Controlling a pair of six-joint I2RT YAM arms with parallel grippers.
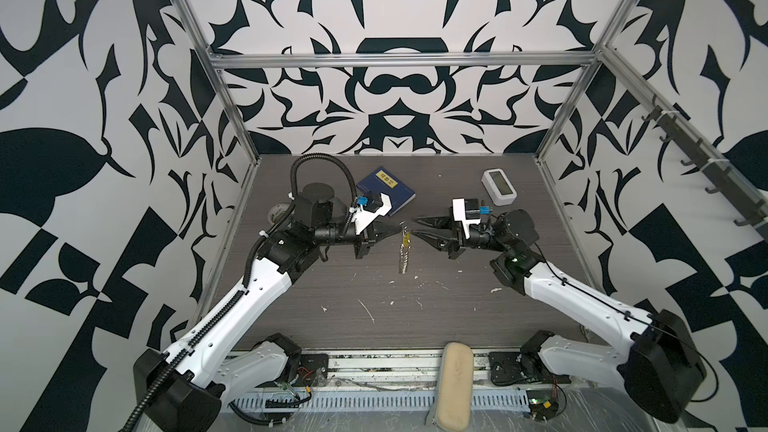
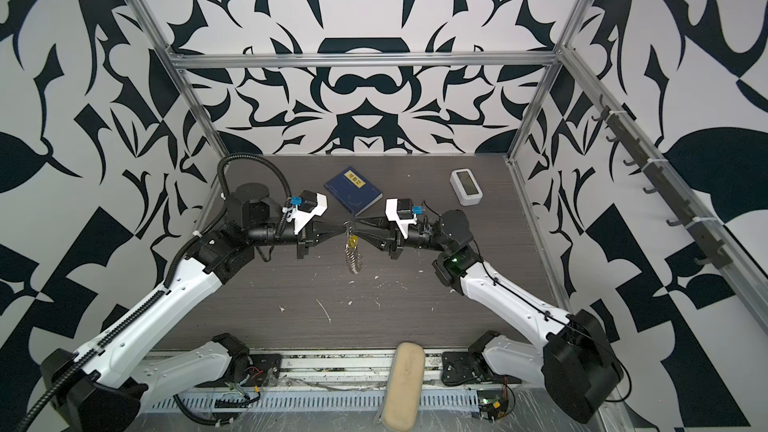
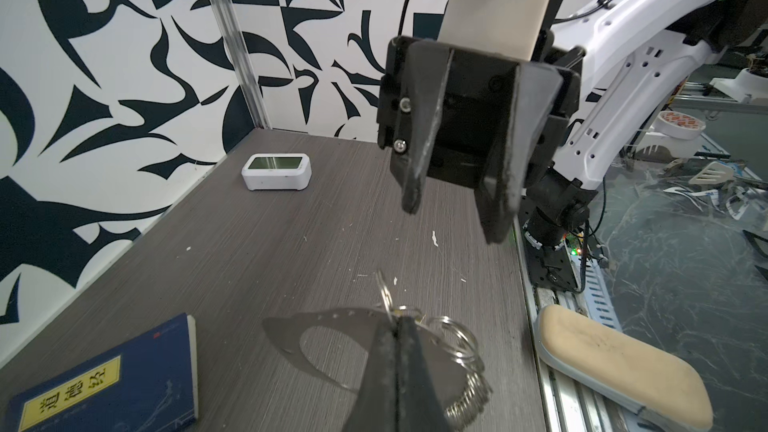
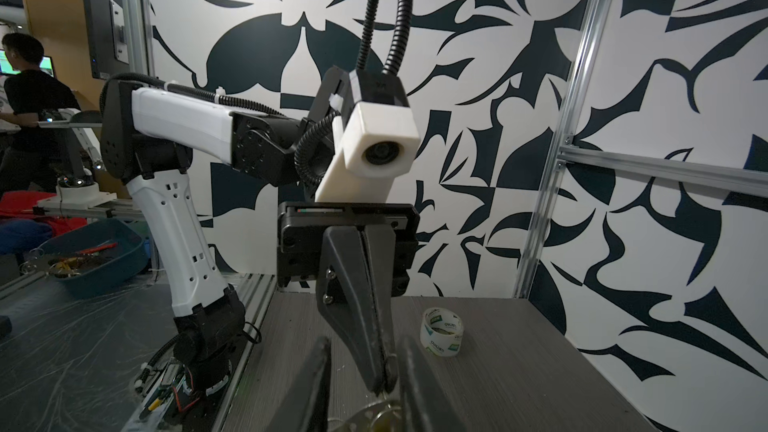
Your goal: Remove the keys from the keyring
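Observation:
The keyring [image 1: 403, 257] hangs above the table as a dangling string of small silver rings [image 2: 353, 263]. My left gripper [image 1: 398, 229] is shut on its top end. In the left wrist view the closed tips [image 3: 397, 320] pinch the wire, with the rings [image 3: 459, 344] bunched beside them. A yellow tag, the keys [image 1: 407, 237], hangs just under that grip in both top views [image 2: 353, 240]. My right gripper [image 1: 415, 227] faces the left one with its jaws open, one finger on each side of the left gripper's tip [image 4: 380, 384]. It holds nothing.
A blue book [image 1: 386, 191] lies behind the grippers and a white clock [image 1: 498, 187] sits at the back right. A tape roll [image 4: 441, 336] stands at the left edge. A beige case [image 1: 455, 384] lies across the front rail.

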